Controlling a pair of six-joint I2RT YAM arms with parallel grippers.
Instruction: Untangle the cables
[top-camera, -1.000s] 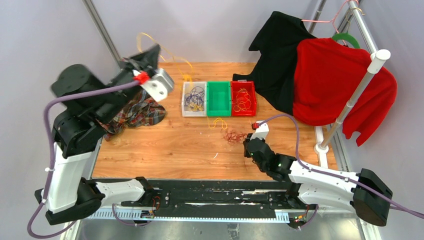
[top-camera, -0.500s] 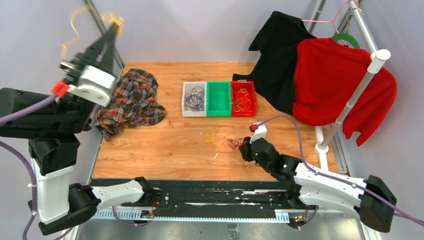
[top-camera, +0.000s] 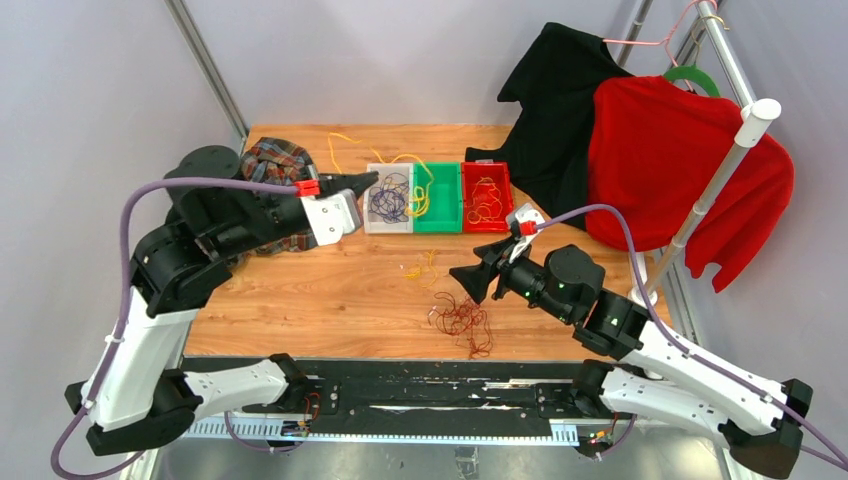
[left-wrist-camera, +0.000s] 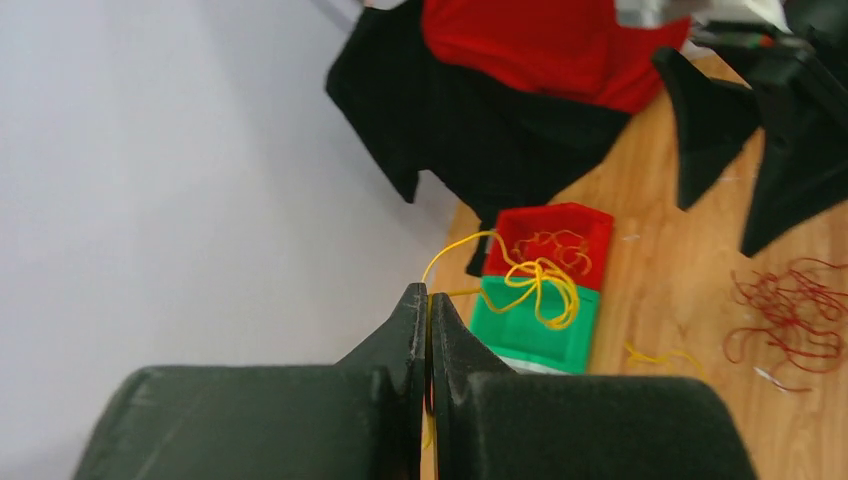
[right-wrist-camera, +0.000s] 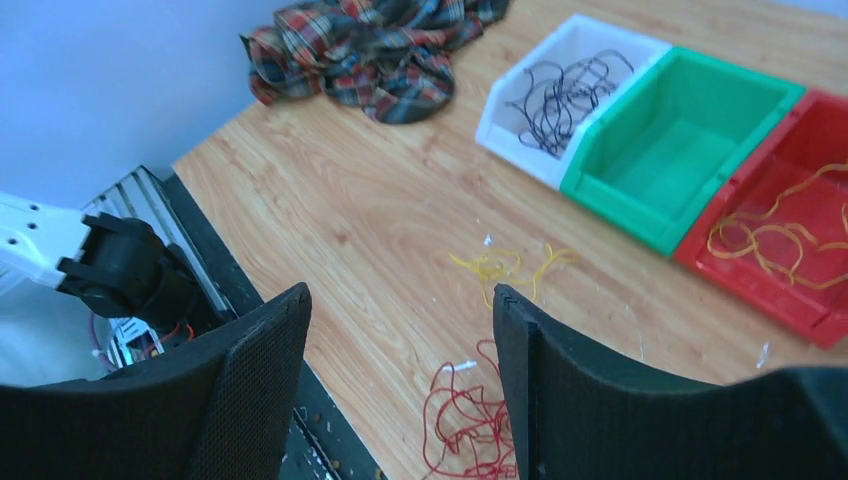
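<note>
Taking the near edge of the surface (top-camera: 330, 290) as six o'clock, the closest of the cables is a dark red cable (top-camera: 462, 320), lying in a loose, flat scribble at about five o'clock, not far from the edge. Just beyond and above it hang the right fingers (top-camera: 468, 282), spread wide with nothing between them and clear of the strands. A short yellow scrap (top-camera: 420, 268) lies near the centre, apart from the red one.

Farther back, toward twelve o'clock, three bins sit side by side. The white bin (top-camera: 372, 222) holds dark purple cables (top-camera: 388, 200), the green bin (top-camera: 445, 215) is in the middle, and the red bin (top-camera: 503, 215) holds orange loops (top-camera: 485, 200). The left fingers (left-wrist-camera: 428, 305) reach in from ten o'clock, pressed tight on a long yellow cable (top-camera: 420, 185). Its curls hang over the green bin and trail toward the back edge.

A plaid cloth (top-camera: 270, 155) is bunched at eleven o'clock behind the left arm.

These wires look featherlight and limp, with a springy curl, so I'd expect them to snag one another and slip from a loose pinch. The red one seems best taken at a single outlying strand on the heap's rim, low against the wood. A grab at the middle would likely lift the whole knot.
</note>
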